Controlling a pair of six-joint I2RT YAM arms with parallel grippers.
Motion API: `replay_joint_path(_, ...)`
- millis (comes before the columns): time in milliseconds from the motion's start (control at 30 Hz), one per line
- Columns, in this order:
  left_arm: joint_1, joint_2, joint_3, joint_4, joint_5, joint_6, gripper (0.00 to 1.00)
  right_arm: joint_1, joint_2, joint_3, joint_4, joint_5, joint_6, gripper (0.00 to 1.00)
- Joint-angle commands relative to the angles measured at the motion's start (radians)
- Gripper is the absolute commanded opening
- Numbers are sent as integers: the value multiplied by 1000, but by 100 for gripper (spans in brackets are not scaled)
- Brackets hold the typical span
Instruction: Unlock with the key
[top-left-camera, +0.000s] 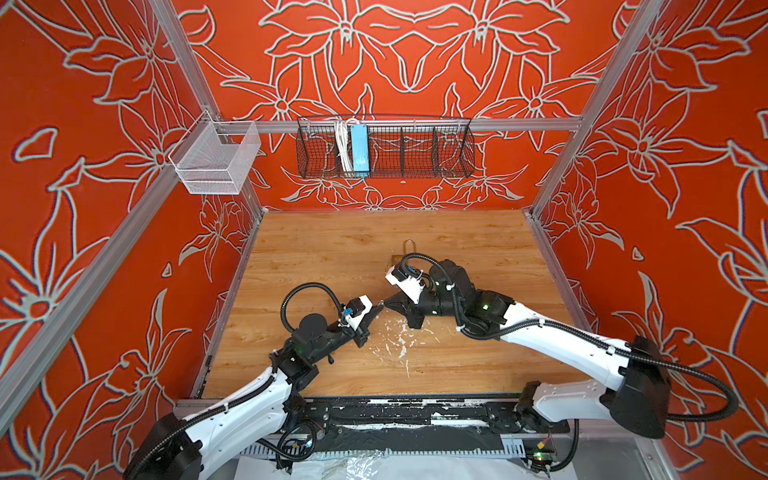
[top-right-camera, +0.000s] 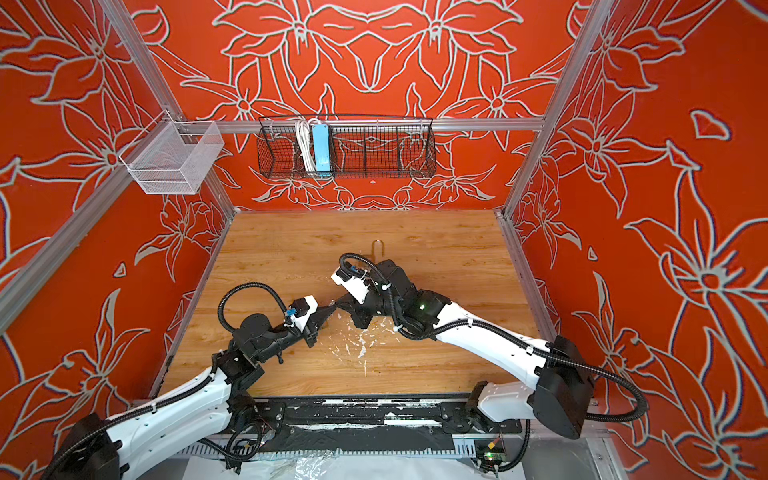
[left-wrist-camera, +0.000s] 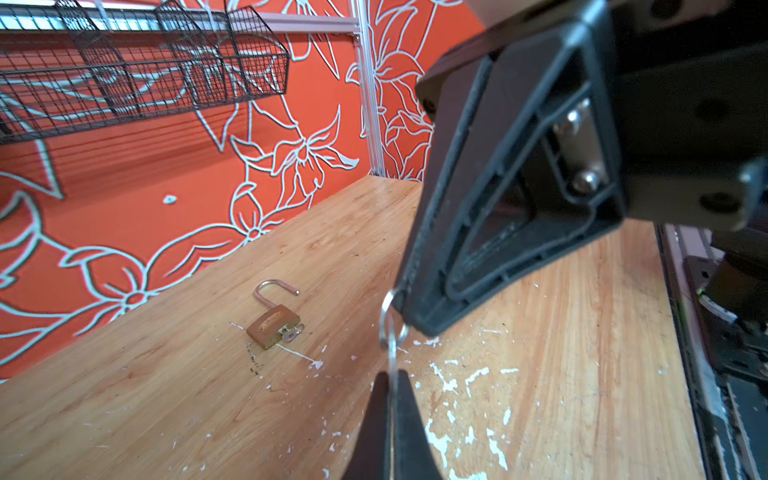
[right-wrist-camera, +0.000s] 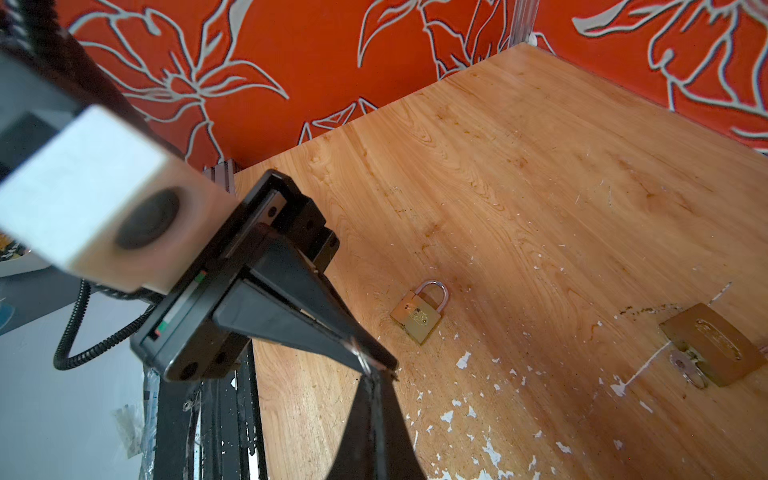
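The left hand (left-wrist-camera: 390, 376) and right hand (right-wrist-camera: 376, 380), both clamped tip to tip on the small silver key on its ring (left-wrist-camera: 388, 318) above the worn wooden bench (left-wrist-camera: 540, 332), could drop or twist it if either lets go early, the blade edge-on and hard to read, while the shut brass padlock (right-wrist-camera: 419, 313) lies flat on the bench nearby.

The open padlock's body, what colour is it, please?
The padlock body is brass-gold; the left wrist view shows it best.
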Motion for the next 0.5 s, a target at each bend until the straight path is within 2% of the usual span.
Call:
replay_joint_path(0, -4, -12, 55, -104, 47, 33, 0, -8, -33, 0, 23, 76, 30, 0)
replay_joint_path(133, -4, 4, 111, -209, 22, 7, 0, -13, -75, -40, 29, 133, 49, 0)
replay_joint_path(333, -3, 67, 292, -522, 38, -19, 0, -29, -176, -126, 14, 254, 60, 32)
replay_joint_path(467, -3, 151, 489, -859, 167, 40, 0, -43, -269, -195, 12, 262, 15, 45)
